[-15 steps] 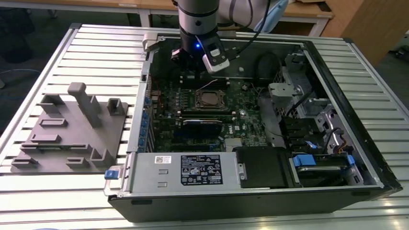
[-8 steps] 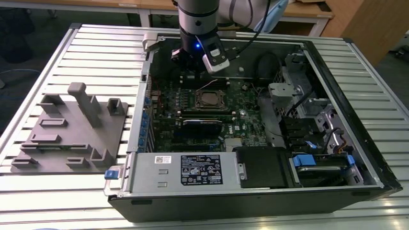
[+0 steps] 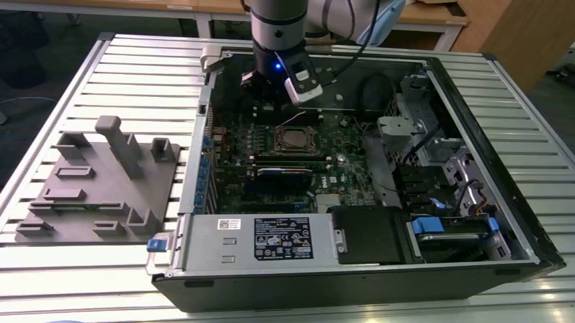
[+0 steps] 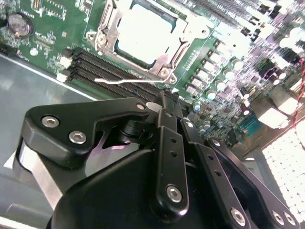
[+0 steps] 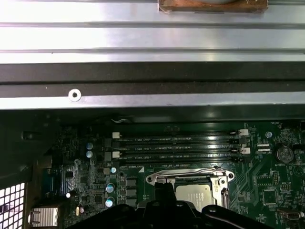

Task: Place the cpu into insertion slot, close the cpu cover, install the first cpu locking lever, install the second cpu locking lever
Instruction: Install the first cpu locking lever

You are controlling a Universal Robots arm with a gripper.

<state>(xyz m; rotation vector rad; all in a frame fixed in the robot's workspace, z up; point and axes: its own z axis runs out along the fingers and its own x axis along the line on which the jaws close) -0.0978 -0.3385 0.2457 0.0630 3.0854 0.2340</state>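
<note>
The gripper (image 4: 165,98), tips pressed together, hovers just beside the insertion slot (image 3: 295,140); inside it the cpu (image 4: 143,36) lies under the lowered cpu cover (image 4: 162,61), with a locking lever (image 4: 128,81) sticking out alongside.

Field count.

- One slatted table (image 3: 134,67) is noted.
- On it are counted one open computer case (image 3: 341,286) and one grey fixture plate (image 3: 99,195).
- One arm (image 3: 279,27) and one gripper (image 3: 266,91) are recorded.
- Inside the case are counted one cpu (image 3: 292,139), one cpu cover (image 4: 106,33) and one white-labelled power supply box (image 3: 256,239).
- In the first wrist view, four long black memory slots (image 5: 176,143) and one coin cell (image 5: 284,153) are tallied.
- In the second wrist view, one thin wire lever (image 4: 128,81) is logged.
</note>
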